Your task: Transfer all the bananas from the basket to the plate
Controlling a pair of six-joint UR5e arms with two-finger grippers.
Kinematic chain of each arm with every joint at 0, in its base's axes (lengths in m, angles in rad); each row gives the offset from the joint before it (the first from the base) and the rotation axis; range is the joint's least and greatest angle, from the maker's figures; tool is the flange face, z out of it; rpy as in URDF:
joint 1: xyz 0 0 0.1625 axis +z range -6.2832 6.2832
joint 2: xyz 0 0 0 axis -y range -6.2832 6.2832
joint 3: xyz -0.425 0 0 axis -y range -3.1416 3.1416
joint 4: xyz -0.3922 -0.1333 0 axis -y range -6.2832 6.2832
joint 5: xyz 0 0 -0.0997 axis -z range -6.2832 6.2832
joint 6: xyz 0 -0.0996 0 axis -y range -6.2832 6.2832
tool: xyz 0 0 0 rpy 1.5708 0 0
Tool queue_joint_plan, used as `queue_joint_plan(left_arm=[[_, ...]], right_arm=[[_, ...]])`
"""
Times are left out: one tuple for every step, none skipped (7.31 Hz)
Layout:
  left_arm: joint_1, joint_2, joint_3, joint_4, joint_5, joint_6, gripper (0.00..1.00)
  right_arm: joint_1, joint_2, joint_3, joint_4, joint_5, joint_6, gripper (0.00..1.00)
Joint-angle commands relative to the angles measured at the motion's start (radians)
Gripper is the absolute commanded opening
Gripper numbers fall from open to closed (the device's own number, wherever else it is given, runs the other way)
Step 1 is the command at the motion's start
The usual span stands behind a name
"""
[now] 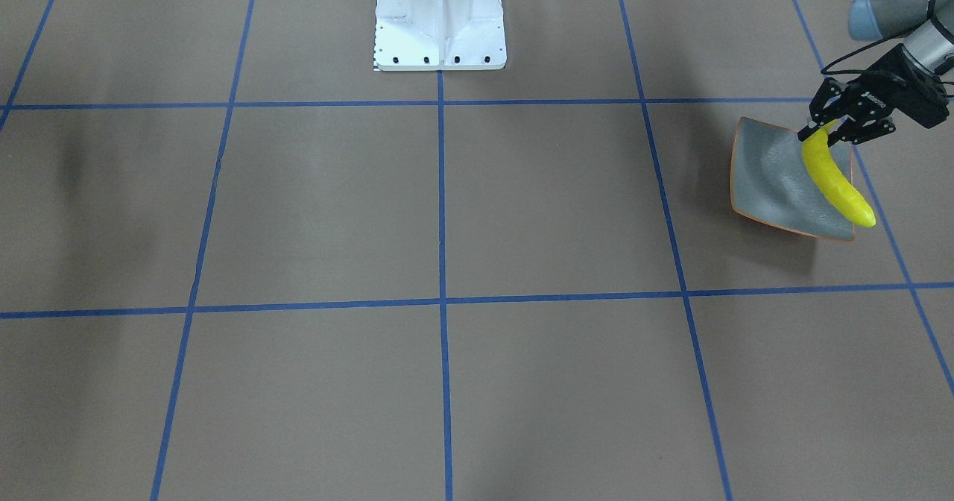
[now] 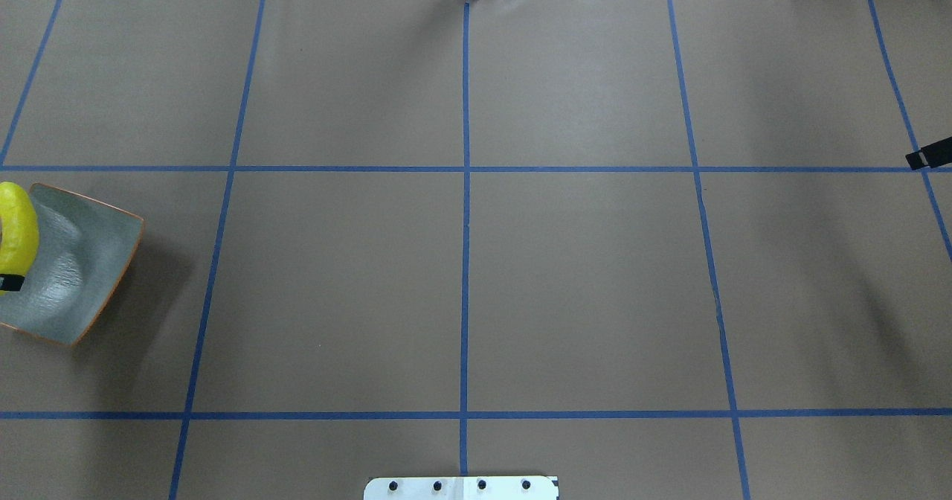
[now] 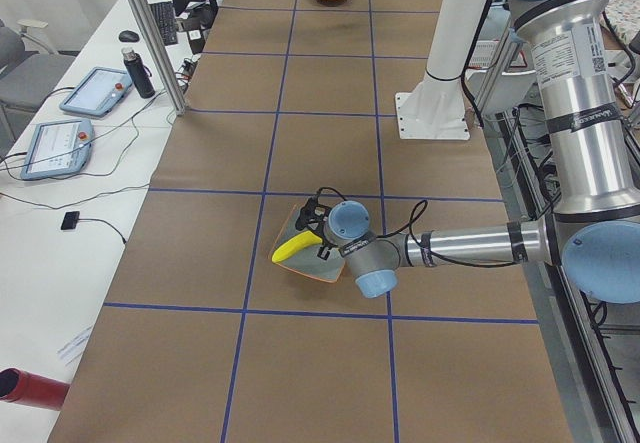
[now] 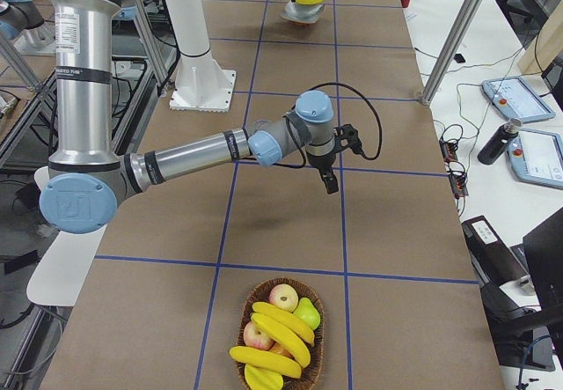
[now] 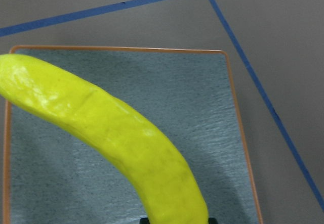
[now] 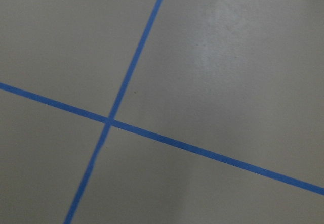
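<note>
Closest to the left wrist lens, one banana (image 5: 121,148) curves across the frame over the plate (image 5: 202,107). Its stem end is pinched between the fingers of the left gripper (image 1: 822,134). Whether it touches the grey-green dish cannot be told. Brown paper taped into a blue grid covers the table (image 1: 522,203), and the white robot base (image 1: 440,16) stands well apart from the plate. At the table end farthest from the plate sits the basket (image 4: 303,289), holding four more bananas (image 4: 274,330) with apples (image 4: 283,297) and a pear (image 4: 308,312). A white bench (image 3: 40,243) with tablets (image 3: 58,148) runs along the table's side beyond the plate. The right gripper (image 4: 327,181) hangs between plate and basket, and it is fully open. The overhead view's edge cuts off part of the plate.
</note>
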Motion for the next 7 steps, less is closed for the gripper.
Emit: queue_joint_plan(left_arm=[[-0.001,-0.042,0.029,0.002,0.01,0.002,0.99],[-0.006,-0.048,0.028,0.002,0.029,0.0,0.99],[-0.024,-0.051,0.019,0.002,0.019,-0.001,1.0],[-0.089,-0.094,0.021,0.01,-0.03,-0.003,1.0],[-0.146,-0.135,0.021,0.06,-0.1,-0.003,1.0],[-0.171,-0.155,0.021,0.077,-0.136,-0.001,1.0],[-0.173,-0.163,0.021,0.079,-0.136,-0.003,1.0]], right_arm=[[0.061,-0.048,-0.035,-0.001,0.007,-0.127,1.0],[0.089,-0.069,-0.036,-0.003,0.007,-0.159,1.0],[0.126,-0.091,-0.048,-0.005,0.013,-0.222,1.0],[0.193,-0.102,-0.094,-0.003,0.071,-0.279,1.0],[0.271,-0.1,-0.155,-0.008,0.096,-0.338,1.0],[0.327,-0.096,-0.218,-0.009,0.095,-0.391,1.0],[0.382,-0.09,-0.28,-0.011,0.089,-0.422,1.0]])
